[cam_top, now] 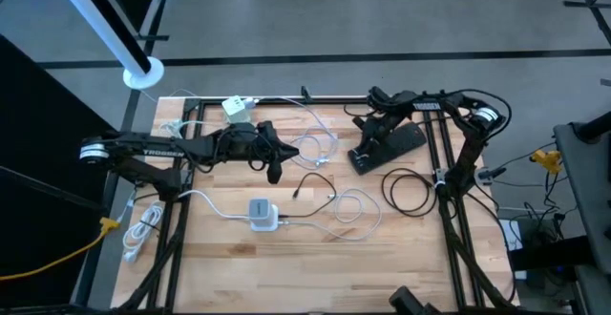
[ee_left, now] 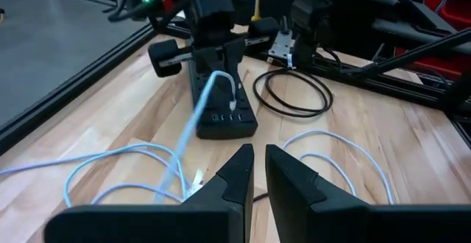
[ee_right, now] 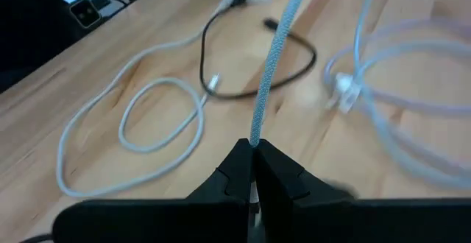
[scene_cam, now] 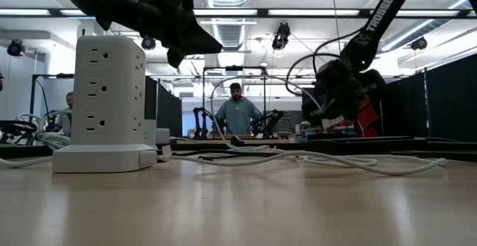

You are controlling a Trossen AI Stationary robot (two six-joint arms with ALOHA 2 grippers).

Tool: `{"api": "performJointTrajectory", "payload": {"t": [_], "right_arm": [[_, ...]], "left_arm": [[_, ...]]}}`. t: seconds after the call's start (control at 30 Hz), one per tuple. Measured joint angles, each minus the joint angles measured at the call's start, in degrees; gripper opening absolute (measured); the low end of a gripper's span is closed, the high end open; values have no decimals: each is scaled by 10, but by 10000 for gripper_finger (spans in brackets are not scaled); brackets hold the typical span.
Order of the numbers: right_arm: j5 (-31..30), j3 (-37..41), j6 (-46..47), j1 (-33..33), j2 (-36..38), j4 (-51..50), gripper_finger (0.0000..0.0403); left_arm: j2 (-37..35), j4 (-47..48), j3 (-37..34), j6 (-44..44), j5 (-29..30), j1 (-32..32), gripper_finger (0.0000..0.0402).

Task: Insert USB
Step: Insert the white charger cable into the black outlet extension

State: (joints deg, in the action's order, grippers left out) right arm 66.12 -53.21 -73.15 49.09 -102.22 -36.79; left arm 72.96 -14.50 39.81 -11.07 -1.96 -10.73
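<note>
One braided cable (ee_right: 271,74) between right jaws.

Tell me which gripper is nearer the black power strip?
Right. The right gripper sits over the black power strip, clamping a braided cable; the left gripper hangs mid-table, well away.

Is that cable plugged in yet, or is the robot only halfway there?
Looks nearly done. One white cable has its plug held just over the black power strip. The right gripper is shut on that cable's braided length. The left gripper hovers close by, fingers nearly closed and empty. Left: pushing the plug in and letting go.
</note>
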Motion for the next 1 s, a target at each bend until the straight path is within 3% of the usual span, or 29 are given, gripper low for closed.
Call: {"api": "performJointTrajectory", "payload": {"t": [0.23,0.7,1.0], "right_arm": [[-2,22,7,-2,0,63,0],[6,45,5,-2,-7,93,0],[-21,46,17,1,-9,85,0]], "left_arm": [[9,-1,0,0,0,5,25],[9,0,0,0,0,6,25],[9,0,0,-4,-1,6,25]]}}
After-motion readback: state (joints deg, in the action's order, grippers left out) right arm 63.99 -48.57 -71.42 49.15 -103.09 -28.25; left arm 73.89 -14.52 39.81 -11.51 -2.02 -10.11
